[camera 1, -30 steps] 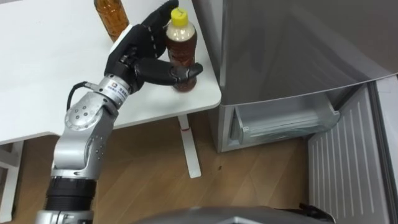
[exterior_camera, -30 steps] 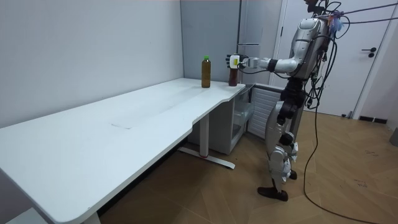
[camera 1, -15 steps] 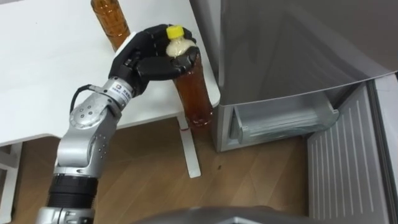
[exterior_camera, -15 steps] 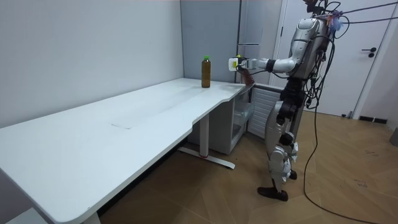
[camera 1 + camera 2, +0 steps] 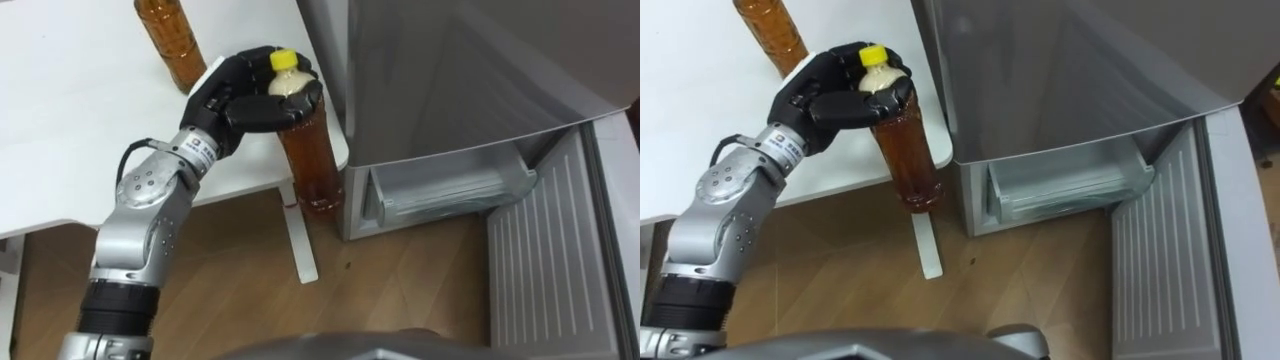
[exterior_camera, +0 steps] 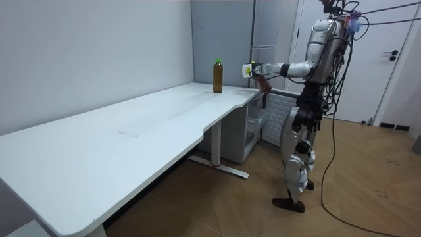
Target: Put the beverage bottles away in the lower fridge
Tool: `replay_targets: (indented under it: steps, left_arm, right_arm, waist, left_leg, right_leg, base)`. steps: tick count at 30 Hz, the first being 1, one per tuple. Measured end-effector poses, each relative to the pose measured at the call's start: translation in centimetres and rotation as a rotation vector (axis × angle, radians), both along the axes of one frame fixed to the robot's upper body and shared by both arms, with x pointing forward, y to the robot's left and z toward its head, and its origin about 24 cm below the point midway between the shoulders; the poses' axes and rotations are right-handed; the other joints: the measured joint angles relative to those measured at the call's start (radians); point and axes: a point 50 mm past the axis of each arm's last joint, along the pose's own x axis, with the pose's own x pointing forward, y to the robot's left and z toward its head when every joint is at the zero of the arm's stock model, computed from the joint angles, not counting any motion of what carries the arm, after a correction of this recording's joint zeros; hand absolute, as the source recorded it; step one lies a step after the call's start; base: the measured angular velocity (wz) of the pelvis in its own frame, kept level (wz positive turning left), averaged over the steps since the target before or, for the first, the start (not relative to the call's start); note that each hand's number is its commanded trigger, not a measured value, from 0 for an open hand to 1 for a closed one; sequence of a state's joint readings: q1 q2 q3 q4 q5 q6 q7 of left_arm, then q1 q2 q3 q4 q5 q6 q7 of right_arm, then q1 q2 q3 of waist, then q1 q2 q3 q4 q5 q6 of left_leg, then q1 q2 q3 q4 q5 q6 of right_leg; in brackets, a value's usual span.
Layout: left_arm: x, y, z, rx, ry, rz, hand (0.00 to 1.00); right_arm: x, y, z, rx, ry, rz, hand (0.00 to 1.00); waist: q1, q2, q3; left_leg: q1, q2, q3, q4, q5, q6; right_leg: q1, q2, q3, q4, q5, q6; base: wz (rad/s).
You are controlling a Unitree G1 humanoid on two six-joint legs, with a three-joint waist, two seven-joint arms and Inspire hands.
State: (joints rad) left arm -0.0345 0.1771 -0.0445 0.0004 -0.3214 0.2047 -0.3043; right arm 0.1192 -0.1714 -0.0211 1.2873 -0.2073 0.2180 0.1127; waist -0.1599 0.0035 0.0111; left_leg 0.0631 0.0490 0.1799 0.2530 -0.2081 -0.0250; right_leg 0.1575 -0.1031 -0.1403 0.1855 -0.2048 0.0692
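My left hand (image 5: 235, 95) is shut round the neck of a tea bottle (image 5: 308, 150) with a yellow cap, just under the cap. The bottle hangs tilted in the air, off the table, beside the corner of the white table (image 5: 80, 120) and close to the grey fridge (image 5: 450, 70). A second tea bottle (image 5: 168, 35) stands on the table behind my hand. The lower fridge compartment (image 5: 450, 195) is open, its door (image 5: 545, 260) swung out to the right. In the room view I stand beside the table's end, in front of the fridge, left hand (image 6: 250, 68) stretched out.
The table's leg (image 5: 300, 240) stands on the wooden floor right under the held bottle. The second bottle (image 6: 218, 76) is near the table's far corner. The fridge's upper door is shut. Open floor lies in front of the fridge.
The held bottle has left the tabletop: it came off the table's edge toward the fridge. My hand's grip now sits at its neck. The second bottle stayed put.
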Motion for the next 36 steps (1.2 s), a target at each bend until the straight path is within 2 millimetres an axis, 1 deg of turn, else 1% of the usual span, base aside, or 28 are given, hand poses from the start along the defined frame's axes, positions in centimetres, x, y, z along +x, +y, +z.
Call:
replay_targets:
  steps: [3, 6, 12, 13, 14, 15, 18, 25, 27, 30, 36]
  left_arm:
    - [0.0, 0.1, 0.0, 0.003, 0.001, 0.014, 1.00]
    - [0.0, -0.1, 0.0, -0.002, 0.003, 0.011, 1.00]
    - [-0.1, -1.0, 0.2, -0.038, -0.002, -0.023, 1.00]
    - [-0.1, -1.2, 0.5, -0.043, -0.015, -0.029, 1.00]
    - [-0.1, -1.4, 0.6, -0.054, -0.022, -0.031, 1.00]
    - [-0.1, -1.5, 0.7, -0.057, -0.025, -0.032, 1.00]
    - [-0.1, -1.9, 0.8, -0.100, -0.025, -0.037, 1.00]
    - [-0.1, -2.0, 1.3, -0.099, -0.045, -0.046, 1.00]
    - [-0.1, -2.1, 1.4, -0.105, -0.053, -0.050, 1.00]
    - [-0.3, -2.8, 1.4, -0.131, -0.046, -0.083, 1.00]
    - [-1.3, -3.7, 0.4, -0.148, -0.011, -0.124, 1.00]
  right_arm:
    - [0.1, 0.0, 0.0, 0.002, -0.003, 0.001, 0.00]
    - [0.2, 0.2, 0.0, 0.005, 0.000, 0.028, 0.00]
    - [1.0, 0.2, 0.0, 0.000, -0.018, 0.040, 0.00]
    - [1.3, 0.3, 0.0, 0.000, -0.027, 0.038, 0.00]
    - [1.6, 0.3, 0.0, 0.001, -0.038, 0.033, 0.00]
    - [1.7, 0.3, 0.0, 0.002, -0.044, 0.027, 0.00]
    - [1.9, 0.4, 0.0, 0.001, -0.058, 0.008, 0.00]
    - [2.3, 0.4, 0.0, -0.009, -0.072, 0.023, 0.00]
    - [2.3, 0.3, 0.0, -0.014, -0.072, 0.033, 0.00]
    - [2.4, 0.0, 0.1, -0.039, -0.079, 0.050, 0.00]
    - [4.2, -0.4, 0.4, -0.079, -0.129, 0.123, 0.00]
  waist:
    - [0.001, -0.002, 0.0011]
    - [0.002, 0.000, 0.0000]
    - [0.007, -0.002, -0.0006]
    - [0.009, -0.003, -0.0018]
    - [0.010, -0.004, -0.0047]
    - [0.014, -0.002, -0.0068]
    - [0.031, -0.002, -0.0073]
    - [0.058, -0.001, -0.0071]
    - [0.066, 0.002, -0.0080]
    - [0.084, 0.005, -0.0090]
    - [0.104, 0.001, -0.0063]
  left_leg:
    - [-0.001, 0.000, 0.000, 0.002, 0.000, 0.000]
    - [-0.007, 0.000, -0.003, 0.004, 0.000, 0.000]
    - [-0.019, -0.001, -0.017, 0.012, 0.000, 0.001]
    - [-0.020, -0.001, -0.019, 0.017, 0.000, 0.001]
    - [-0.022, -0.001, -0.021, 0.018, 0.000, 0.001]
    - [-0.022, -0.001, -0.022, 0.019, 0.000, 0.001]
    - [-0.019, -0.002, -0.023, 0.020, 0.000, 0.001]
    - [-0.022, -0.001, -0.024, 0.021, 0.000, 0.000]
    - [-0.025, -0.002, -0.025, 0.020, 0.000, 0.001]
    - [-0.025, -0.003, -0.025, 0.013, 0.001, 0.001]
    - [-0.040, -0.004, -0.030, 0.013, 0.001, 0.000]
  right_leg:
    - [0.000, 0.000, 0.000, 0.002, 0.000, 0.000]
    - [0.001, 0.000, -0.004, 0.002, 0.000, 0.000]
    - [-0.002, 0.000, -0.018, -0.001, 0.000, 0.001]
    - [-0.006, -0.001, -0.021, -0.002, -0.001, 0.001]
    - [-0.007, -0.001, -0.024, -0.002, -0.001, 0.001]
    - [-0.006, -0.001, -0.025, -0.002, -0.001, 0.001]
    - [0.001, -0.001, -0.028, -0.003, -0.001, 0.001]
    - [-0.001, -0.001, -0.028, -0.007, -0.002, 0.002]
    - [-0.001, 0.000, -0.024, -0.012, -0.001, 0.002]
    - [-0.001, 0.000, -0.023, -0.011, -0.001, 0.002]
    - [-0.013, -0.001, -0.029, -0.010, -0.001, 0.001]
  base:
    - [0.00]
    - [0.02]
    - [0.07]
    - [0.06]
    - [0.06]
    - [0.04]
    - [0.02]
    - [0.00]
    - [0.00]
    - [0.00]
    - [0.02]
